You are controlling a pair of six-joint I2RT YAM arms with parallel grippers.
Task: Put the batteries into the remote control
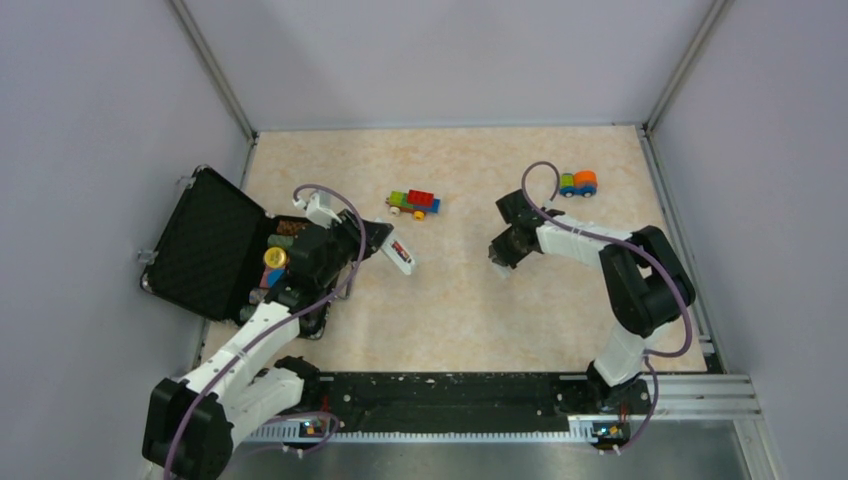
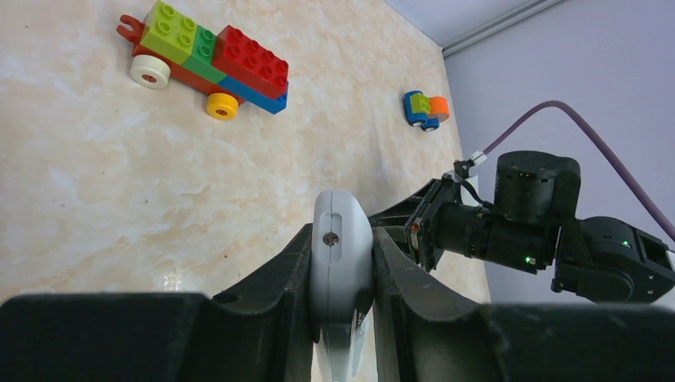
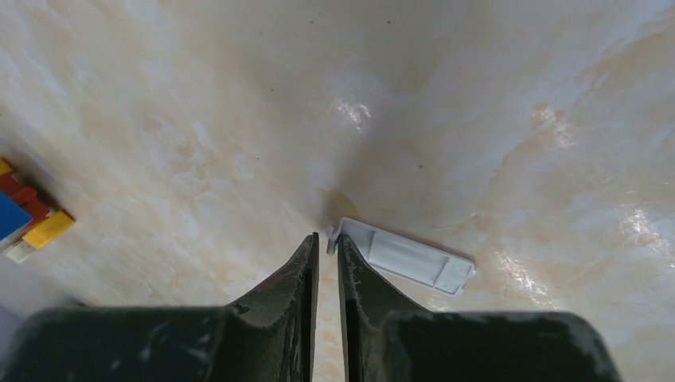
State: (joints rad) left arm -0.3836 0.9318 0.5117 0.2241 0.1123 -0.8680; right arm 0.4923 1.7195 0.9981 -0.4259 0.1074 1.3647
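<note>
Cover point(image 3: 406, 256) is off; left claw point(image 2: 344, 235) clamps remote point(image 2: 341, 267); right claw point(image 3: 326, 243) narrow at cover's end; batteries apparently still unloaded.

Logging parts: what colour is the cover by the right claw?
The cover is white; clearest in right wrist view.

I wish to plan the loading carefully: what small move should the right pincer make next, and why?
Probably keep the right pincer low and close it on the cover's end. Its jaws are nearly closed and empty, the back cover lies beside it, and the left pincer grips the remote control.
</note>
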